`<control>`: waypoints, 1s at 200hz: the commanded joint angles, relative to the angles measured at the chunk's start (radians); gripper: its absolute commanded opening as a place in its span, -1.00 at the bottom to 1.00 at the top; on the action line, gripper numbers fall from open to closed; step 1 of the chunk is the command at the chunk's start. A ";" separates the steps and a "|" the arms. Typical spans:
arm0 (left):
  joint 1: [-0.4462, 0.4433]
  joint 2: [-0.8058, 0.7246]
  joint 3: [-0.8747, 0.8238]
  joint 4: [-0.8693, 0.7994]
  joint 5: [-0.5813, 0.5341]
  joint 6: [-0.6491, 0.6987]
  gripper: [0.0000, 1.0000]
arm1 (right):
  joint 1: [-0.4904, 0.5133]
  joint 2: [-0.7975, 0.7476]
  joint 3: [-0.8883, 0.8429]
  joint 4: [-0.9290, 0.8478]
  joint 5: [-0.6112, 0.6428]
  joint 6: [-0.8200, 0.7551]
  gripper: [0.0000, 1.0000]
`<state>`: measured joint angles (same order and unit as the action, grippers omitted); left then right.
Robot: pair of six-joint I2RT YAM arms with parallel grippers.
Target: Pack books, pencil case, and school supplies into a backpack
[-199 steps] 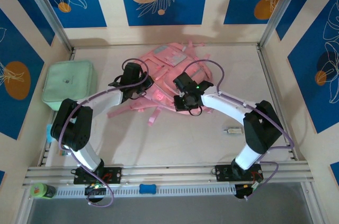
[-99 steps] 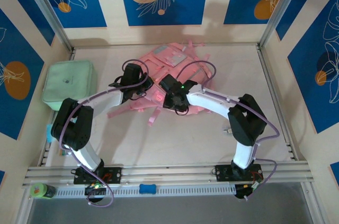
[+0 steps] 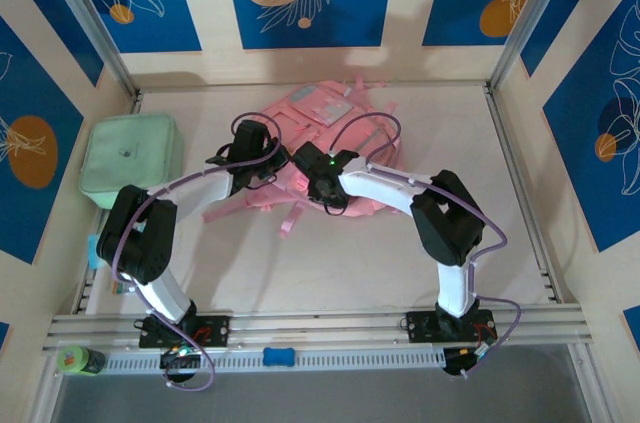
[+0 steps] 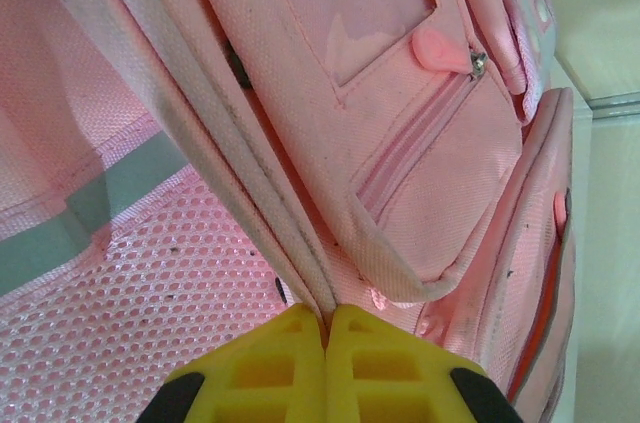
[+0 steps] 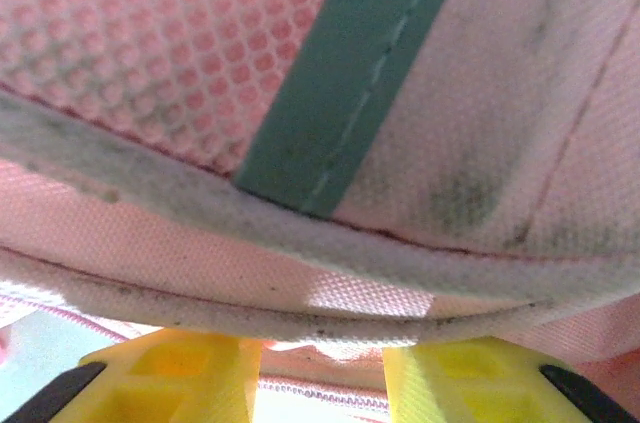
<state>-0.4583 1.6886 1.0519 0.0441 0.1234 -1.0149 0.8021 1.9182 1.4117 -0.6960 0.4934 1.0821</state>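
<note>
Backpack [image 3: 300, 113], pink, one item, lying flat on the table [image 3: 350, 263] directly beneath the left gripper [image 3: 262, 168] and the right gripper [image 3: 325, 188], which sit close together over its near half. Left gripper [image 4: 327, 343]: I see its yellow fingers [image 4: 270, 368] pressed together on a grey-soiled edge of the bag's opening, which runs up and away from the tips. A zipped front pocket [image 4: 400, 143] with a pink puller [image 4: 440, 48] lies just right of that edge, and pink mesh [image 4: 150, 283] with a teal band [image 4: 110, 188] lies to its left. Right gripper [image 5: 320, 383]: fingers part-way apart, the bag's soiled rim lying across just ahead of the tips; I cannot tell whether they touch it. Mint-green box [image 3: 130, 161], lidded, sits well left of the left gripper, apart from the bag.
</note>
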 commanded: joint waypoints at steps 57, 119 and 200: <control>0.000 -0.016 0.037 0.000 0.001 0.023 -1.00 | -0.005 -0.052 -0.072 -0.033 0.116 -0.026 -0.82; 0.013 -0.035 0.027 -0.008 -0.004 0.025 -1.00 | -0.019 -0.221 -0.227 0.061 0.095 -0.220 -1.00; 0.062 -0.064 0.027 -0.081 -0.007 0.074 -1.00 | -0.054 -0.442 -0.449 0.098 0.036 -0.553 -1.00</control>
<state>-0.4419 1.6779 1.0561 -0.0021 0.1425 -0.9905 0.7910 1.5681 1.0435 -0.5903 0.5381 0.6418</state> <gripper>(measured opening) 0.050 0.053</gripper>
